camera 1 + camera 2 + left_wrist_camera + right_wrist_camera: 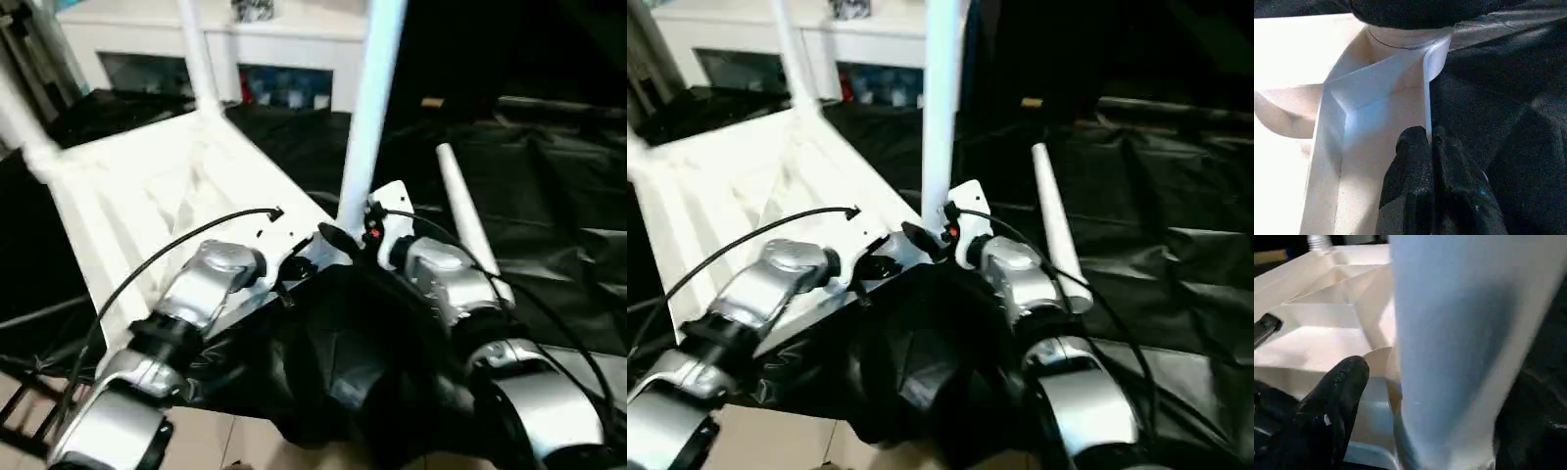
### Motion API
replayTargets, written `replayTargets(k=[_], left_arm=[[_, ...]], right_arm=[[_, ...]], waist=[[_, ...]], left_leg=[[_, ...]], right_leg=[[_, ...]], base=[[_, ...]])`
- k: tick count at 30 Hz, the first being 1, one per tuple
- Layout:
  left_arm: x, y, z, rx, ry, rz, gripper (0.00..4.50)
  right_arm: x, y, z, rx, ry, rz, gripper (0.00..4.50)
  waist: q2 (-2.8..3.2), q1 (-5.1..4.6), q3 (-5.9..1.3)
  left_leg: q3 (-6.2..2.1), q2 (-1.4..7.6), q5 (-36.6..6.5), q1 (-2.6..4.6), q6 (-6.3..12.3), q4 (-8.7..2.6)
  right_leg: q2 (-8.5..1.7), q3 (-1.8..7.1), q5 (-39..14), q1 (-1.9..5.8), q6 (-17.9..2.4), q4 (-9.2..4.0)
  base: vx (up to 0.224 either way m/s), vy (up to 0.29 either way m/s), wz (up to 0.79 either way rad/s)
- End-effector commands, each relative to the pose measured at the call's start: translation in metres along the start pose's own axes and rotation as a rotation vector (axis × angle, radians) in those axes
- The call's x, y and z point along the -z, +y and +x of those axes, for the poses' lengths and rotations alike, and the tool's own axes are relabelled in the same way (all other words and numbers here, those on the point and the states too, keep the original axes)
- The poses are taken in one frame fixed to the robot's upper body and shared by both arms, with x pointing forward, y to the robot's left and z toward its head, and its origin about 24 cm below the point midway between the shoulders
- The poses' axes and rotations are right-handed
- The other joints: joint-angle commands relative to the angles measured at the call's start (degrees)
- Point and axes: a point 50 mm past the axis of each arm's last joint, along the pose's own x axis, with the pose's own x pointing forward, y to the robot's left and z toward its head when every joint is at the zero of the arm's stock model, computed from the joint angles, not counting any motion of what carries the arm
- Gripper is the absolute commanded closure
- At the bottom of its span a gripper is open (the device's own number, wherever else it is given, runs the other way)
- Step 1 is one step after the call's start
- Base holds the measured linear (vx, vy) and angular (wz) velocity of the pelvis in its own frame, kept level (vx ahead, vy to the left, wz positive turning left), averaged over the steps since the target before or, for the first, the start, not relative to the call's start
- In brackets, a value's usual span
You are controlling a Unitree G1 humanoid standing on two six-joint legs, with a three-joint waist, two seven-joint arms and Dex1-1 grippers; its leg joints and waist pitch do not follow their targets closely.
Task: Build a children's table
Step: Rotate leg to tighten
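The children's table top (147, 186) lies upside down on the black cloth, its ribbed underside facing up. White legs stand in three of its corner sockets; the nearest one (370, 108) rises just ahead of my right wrist. My right gripper (345, 238) sits open at the base of that leg, with one black finger (1337, 396) a little apart from the tube (1449, 357). In the left wrist view my left gripper (1428, 139) is shut on the thin rim (1427, 105) of the top, beside that corner socket. A loose leg (468, 220) lies on the cloth to the right.
The black-draped work table (549, 196) stretches off to the right and behind. A white cabinet (245, 49) with glass doors stands at the back. Black cables loop over both silver forearms. The work table's near edge and the floor lie below my arms.
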Motion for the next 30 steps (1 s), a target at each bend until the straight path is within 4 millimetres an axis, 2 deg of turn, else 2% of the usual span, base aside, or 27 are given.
replayTargets(k=[1,2,3,8,13,17,23,30], left_arm=[[-0.008,-0.012,0.004,0.098,-0.037,0.050,4.50],[-0.007,-0.013,0.002,0.110,-0.036,0.056,4.50],[-0.006,-0.013,0.001,0.118,-0.035,0.059,4.50],[-0.001,-0.015,-0.008,0.172,-0.034,0.082,4.50],[0.001,-0.020,-0.014,0.259,-0.054,0.119,4.50],[0.003,-0.029,-0.022,0.355,-0.074,0.151,4.50],[0.007,-0.030,-0.026,0.375,-0.058,0.161,4.50],[0.010,-0.029,-0.028,0.382,-0.047,0.167,4.50]], right_arm=[[0.010,0.007,-0.001,-0.080,0.065,-0.022,0.48],[0.010,0.006,-0.004,-0.087,0.075,-0.034,0.48],[0.011,0.005,-0.005,-0.091,0.082,-0.041,0.48],[0.011,-0.003,-0.020,-0.143,0.117,-0.092,0.48],[0.010,0.001,-0.032,-0.242,0.108,-0.105,0.48],[0.008,0.005,-0.040,-0.316,0.096,-0.120,0.48],[0.010,0.012,-0.050,-0.405,0.113,-0.110,0.48],[0.014,0.017,-0.055,-0.435,0.135,-0.099,1.04]], waist=[[0.17,-0.07,-3.89],[0.18,-0.18,-3.68],[0.23,-0.18,-3.66],[0.22,0.10,-3.51],[0.07,0.51,-3.42],[0.11,0.91,-3.50],[0.06,1.14,-3.43],[-0.03,1.10,-3.48]], left_leg=[[0.22,1.48,0.96,0.33,6.21,-2.10],[0.32,1.48,0.70,0.13,7.51,-1.96],[0.33,1.57,-0.01,0.20,7.55,-2.02],[0.48,1.93,-3.17,0.36,6.64,-2.15],[0.61,1.96,-3.68,0.24,6.26,-2.09],[0.88,2.04,-3.22,0.33,6.25,-1.89],[0.82,2.05,-4.13,0.37,5.31,-1.96],[0.78,1.95,-4.79,0.31,4.44,-1.87]], right_leg=[[-2.82,2.41,15.49,3.57,-16.43,-2.19],[-2.88,2.32,16.27,3.52,-17.23,-2.11],[-2.97,2.29,15.19,3.52,-17.33,-2.21],[-3.10,2.32,9.57,3.56,-16.97,-2.51],[-3.04,2.33,8.30,3.72,-16.16,-2.46],[-2.98,2.37,8.29,3.42,-15.83,-2.32],[-2.86,2.32,6.71,3.40,-15.37,-2.35],[-3.00,2.42,5.24,3.39,-14.99,-2.35]], base=[[0.000,0.000,0.00],[0.000,0.000,0.00],[0.000,0.000,0.00],[0.000,0.000,0.00],[0.000,0.000,0.00],[0.000,0.000,0.00],[0.000,0.000,0.00],[0.000,0.000,0.00]])
